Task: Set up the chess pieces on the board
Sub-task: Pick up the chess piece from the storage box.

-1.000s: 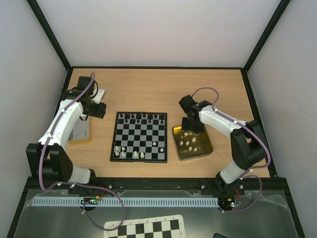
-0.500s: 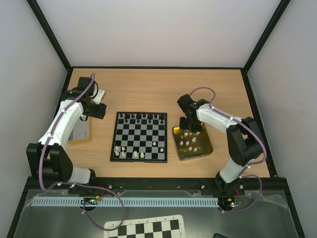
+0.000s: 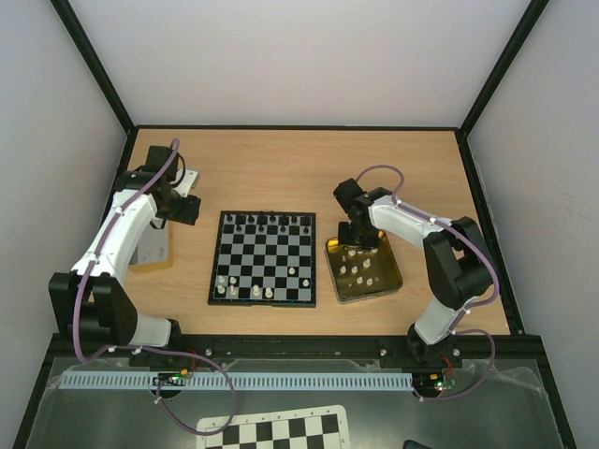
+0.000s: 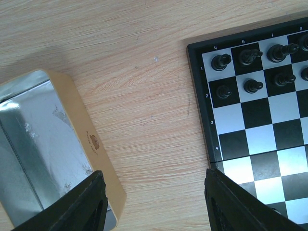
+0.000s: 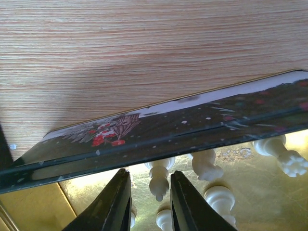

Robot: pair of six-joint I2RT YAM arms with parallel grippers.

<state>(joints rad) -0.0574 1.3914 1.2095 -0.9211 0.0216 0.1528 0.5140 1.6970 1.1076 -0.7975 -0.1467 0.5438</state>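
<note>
The board (image 3: 213, 271) lies mid-table, with black pieces (image 3: 267, 222) along its far rows and a few cream pieces (image 3: 253, 292) on its near rows. My right gripper (image 3: 358, 245) is down inside the gold tin (image 3: 393, 267) at its far-left corner. In the right wrist view the gripper (image 5: 150, 192) is narrowly open, with a cream piece (image 5: 158, 180) between the fingers and small gaps on both sides. More cream pieces (image 5: 207, 166) stand beside it. My left gripper (image 3: 187, 210) is open and empty over bare table left of the board.
A silver tin (image 4: 38, 149) with a tan rim lies left of my left gripper (image 4: 154, 202). The board's corner (image 4: 260, 139) with black pieces (image 4: 221, 61) is to the gripper's right. The tin's dark printed wall (image 5: 192, 130) rises just beyond the right fingers.
My right gripper has moved a little lower within the gold tin. The left arm has not moved.
</note>
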